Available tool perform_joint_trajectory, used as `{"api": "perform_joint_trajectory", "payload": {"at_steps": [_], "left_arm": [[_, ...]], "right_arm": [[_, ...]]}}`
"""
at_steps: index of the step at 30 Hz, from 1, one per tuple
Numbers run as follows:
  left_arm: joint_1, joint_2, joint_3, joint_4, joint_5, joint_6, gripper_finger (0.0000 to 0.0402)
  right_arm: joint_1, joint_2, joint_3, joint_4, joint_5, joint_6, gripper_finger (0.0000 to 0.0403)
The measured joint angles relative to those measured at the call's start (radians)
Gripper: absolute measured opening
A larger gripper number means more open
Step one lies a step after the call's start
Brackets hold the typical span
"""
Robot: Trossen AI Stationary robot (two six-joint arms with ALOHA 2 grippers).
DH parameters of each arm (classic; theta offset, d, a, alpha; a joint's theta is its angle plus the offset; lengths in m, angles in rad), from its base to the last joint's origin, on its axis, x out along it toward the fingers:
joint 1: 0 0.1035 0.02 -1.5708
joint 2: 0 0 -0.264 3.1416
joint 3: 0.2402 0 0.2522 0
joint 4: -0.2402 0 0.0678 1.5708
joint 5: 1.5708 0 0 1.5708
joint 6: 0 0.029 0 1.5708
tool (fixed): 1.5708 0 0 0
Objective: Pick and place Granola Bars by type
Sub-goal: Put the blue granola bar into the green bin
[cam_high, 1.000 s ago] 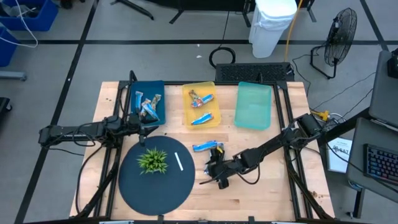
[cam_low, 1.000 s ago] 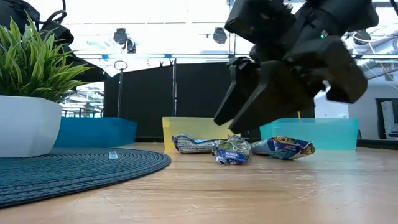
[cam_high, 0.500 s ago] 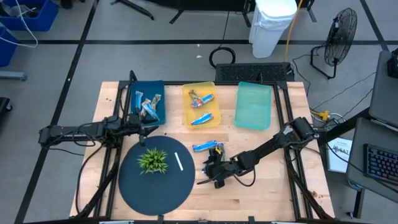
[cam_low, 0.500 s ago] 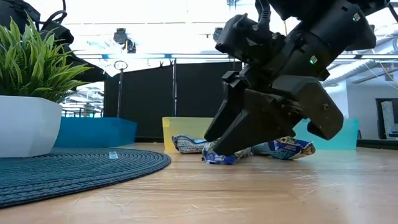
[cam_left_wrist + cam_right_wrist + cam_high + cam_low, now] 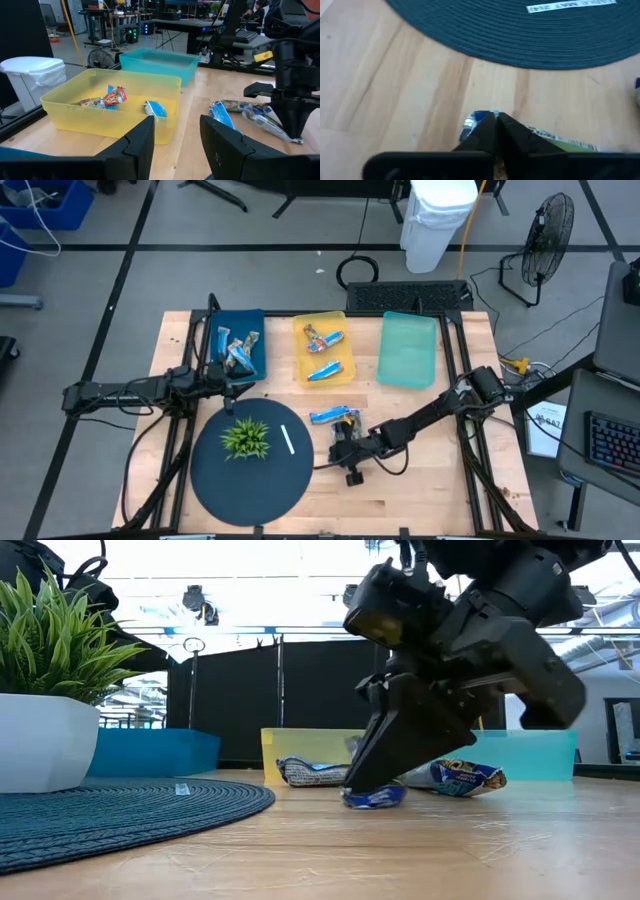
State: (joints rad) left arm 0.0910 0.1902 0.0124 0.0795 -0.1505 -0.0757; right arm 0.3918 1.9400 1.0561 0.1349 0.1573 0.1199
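left gripper (image 5: 233, 383): I leave it parked part-open by the blue bin (image 5: 238, 350)
right gripper (image 5: 372, 790): just snapped from wide to closed on a granola bar (image 5: 378, 797) pinned on the table
loose bars (image 5: 333, 417): lie just beyond it
next: I open it again

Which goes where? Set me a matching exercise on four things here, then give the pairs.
1. plant
2. teal bin
3. right gripper
4. left gripper

a. shut on a granola bar on bare wood
b. on the round dark mat
c. rightmost of three bins
d. open, beside the blue bin

Pairs: 1-b, 2-c, 3-a, 4-d.
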Motion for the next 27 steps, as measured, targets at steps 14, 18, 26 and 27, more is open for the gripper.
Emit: {"api": "perform_joint_trajectory", "payload": {"at_steps": [14,18,26,27], "left_arm": [[0.0,0.0,0.0,0.0,0.0,0.0,0.0161],[0.0,0.0,0.0,0.0,0.0,0.0,0.0161],[0.0,0.0,0.0,0.0,0.0,0.0,0.0161],[0.0,0.0,0.0,0.0,0.0,0.0,0.0161]], "right_arm": [[0.022,-0.038,-0.001,0.025,0.073,-0.12,0.0],[0.035,-0.084,-0.001,0.026,0.107,-0.16,0.0],[0.049,-0.197,-0.001,0.005,0.176,-0.202,0.0],[0.049,-0.211,-0.001,0.004,0.183,-0.211,0.0]]}}
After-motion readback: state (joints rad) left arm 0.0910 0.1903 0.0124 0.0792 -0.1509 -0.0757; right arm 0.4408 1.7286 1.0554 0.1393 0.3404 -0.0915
